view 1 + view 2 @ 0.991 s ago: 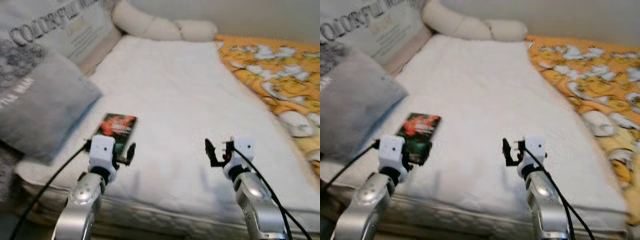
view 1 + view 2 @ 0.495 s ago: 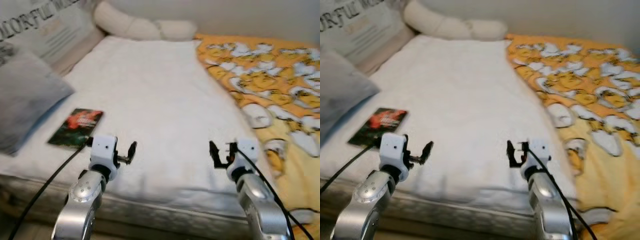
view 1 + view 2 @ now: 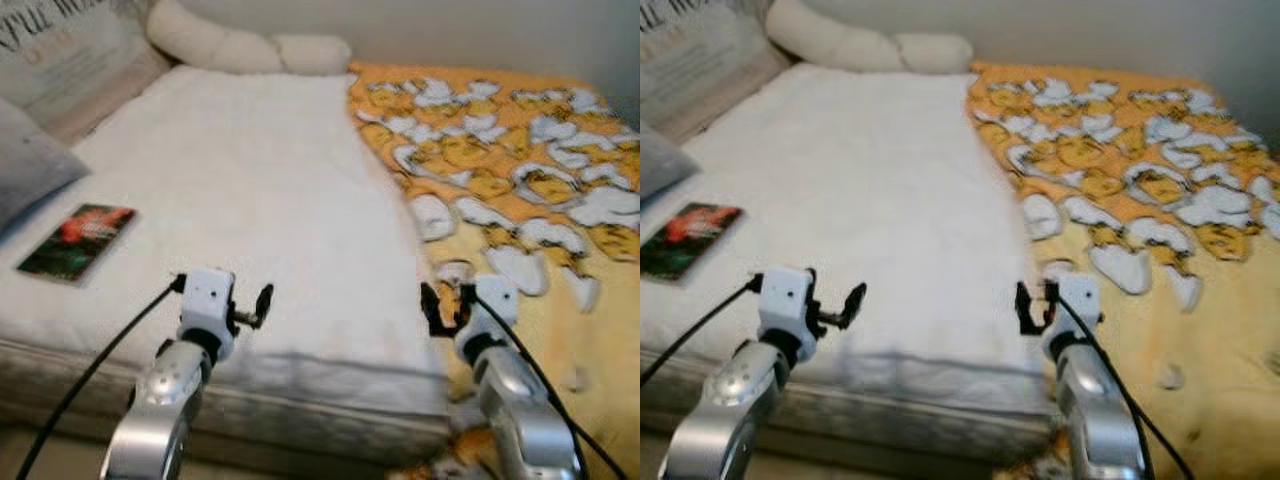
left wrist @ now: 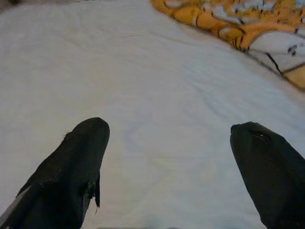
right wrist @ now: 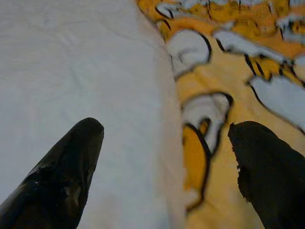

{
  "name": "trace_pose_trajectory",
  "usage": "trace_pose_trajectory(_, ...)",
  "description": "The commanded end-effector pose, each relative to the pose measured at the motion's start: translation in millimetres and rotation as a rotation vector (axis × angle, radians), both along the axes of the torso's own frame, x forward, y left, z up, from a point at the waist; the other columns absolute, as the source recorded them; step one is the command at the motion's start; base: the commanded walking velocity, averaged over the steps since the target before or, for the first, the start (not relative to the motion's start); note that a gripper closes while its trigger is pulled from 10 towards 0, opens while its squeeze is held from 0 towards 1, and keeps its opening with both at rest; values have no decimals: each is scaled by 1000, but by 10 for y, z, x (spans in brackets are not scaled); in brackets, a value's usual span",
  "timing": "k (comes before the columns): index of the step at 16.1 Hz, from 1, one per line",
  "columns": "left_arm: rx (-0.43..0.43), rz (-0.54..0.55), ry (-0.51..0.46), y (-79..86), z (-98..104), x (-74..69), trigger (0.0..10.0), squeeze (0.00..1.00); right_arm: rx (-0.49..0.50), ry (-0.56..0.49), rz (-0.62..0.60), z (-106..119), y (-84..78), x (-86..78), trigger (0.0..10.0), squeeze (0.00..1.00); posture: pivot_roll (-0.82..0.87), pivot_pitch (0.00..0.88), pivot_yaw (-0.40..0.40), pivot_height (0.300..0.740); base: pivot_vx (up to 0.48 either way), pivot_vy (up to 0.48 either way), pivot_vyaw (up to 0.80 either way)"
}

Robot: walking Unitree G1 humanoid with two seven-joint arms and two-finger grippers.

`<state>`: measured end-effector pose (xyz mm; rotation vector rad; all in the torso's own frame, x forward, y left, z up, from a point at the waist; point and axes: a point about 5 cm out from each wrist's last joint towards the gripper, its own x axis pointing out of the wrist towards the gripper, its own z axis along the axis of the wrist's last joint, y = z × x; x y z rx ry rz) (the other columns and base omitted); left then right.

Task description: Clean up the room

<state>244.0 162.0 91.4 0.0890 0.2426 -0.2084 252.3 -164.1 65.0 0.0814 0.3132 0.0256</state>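
A bed with a white sheet lies before me. An orange blanket with white cartoon shapes covers its right side and hangs over the front edge. A dark book with a red cover picture rests on the sheet at the left. My left gripper hovers open over the sheet near the front edge, well right of the book. My right gripper is open above the blanket's edge, where sheet and blanket meet. Both hold nothing.
A long cream bolster lies at the head of the bed. A printed cushion and a grey pillow sit at the far left. The mattress front edge runs just below my grippers.
The camera has swung to the right: book and pillows slid left in view, and much more of the orange blanket shows. Both grippers stay open and have moved a little.
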Motion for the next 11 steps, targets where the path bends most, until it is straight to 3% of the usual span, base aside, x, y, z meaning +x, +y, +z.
trace_pose_trajectory(1, 9, 17, 5, 47, 2, 9, 10000, 851, 17, 6, 1, 10, 21, 12, 10000, 0, -84, 0, 4, 740, 0, 480, -769)
trace_pose_trajectory(2, 13, 17, -1, 50, 8, 13, 10000, 855, 10, 4, 2, 14, 19, 14, 10000, 0, -84, 0, 4, 740, 0, 480, -769)
trace_pose_trajectory(3, 74, 17, -30, 73, 38, 35, 10000, 867, 5, -1, 0, 28, 15, 30, 10000, 0, -82, 0, 5, 740, 0, 0, -769)
trace_pose_trajectory(5, 39, 17, -29, 68, 35, 40, 10000, 851, -9, -7, -6, 42, 6, 44, 10000, 0, -82, 0, 4, 740, 0, -480, 0)
trace_pose_trajectory(8, 32, 12, -25, 66, 38, 45, 10000, 808, -46, 3, -21, 51, -21, 80, 10000, 0, -79, 0, 3, 740, 0, 0, 0)
trace_pose_trajectory(11, 35, -75, -27, 1, 39, 21, 10000, 761, -116, 68, -118, 25, -219, 200, 10000, 0, -75, 0, -1, 740, 0, 0, 0)
